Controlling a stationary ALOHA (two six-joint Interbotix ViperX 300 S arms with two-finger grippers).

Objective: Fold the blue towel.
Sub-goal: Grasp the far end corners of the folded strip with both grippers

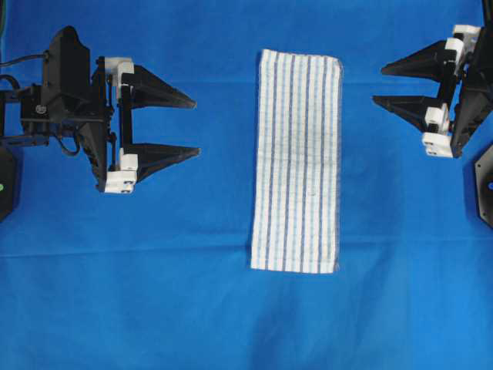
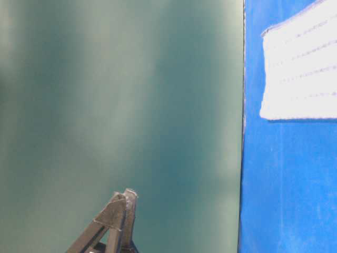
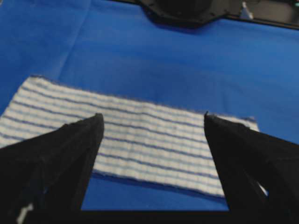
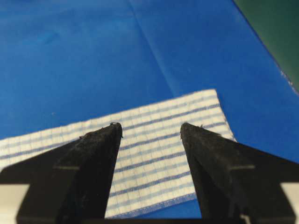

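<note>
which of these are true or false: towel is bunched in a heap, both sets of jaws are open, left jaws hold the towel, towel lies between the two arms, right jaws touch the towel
1. The towel is bunched in a heap. False: it lies flat as a long strip on the blue cover.
2. Both sets of jaws are open. True: the left gripper and right gripper both stand spread wide.
3. The left jaws hold the towel. False: nothing is between them, and blue cover shows between their tips and the towel.
4. The towel lies between the two arms. True.
5. The right jaws touch the towel. False: they are off to its side, apart from it.
</note>
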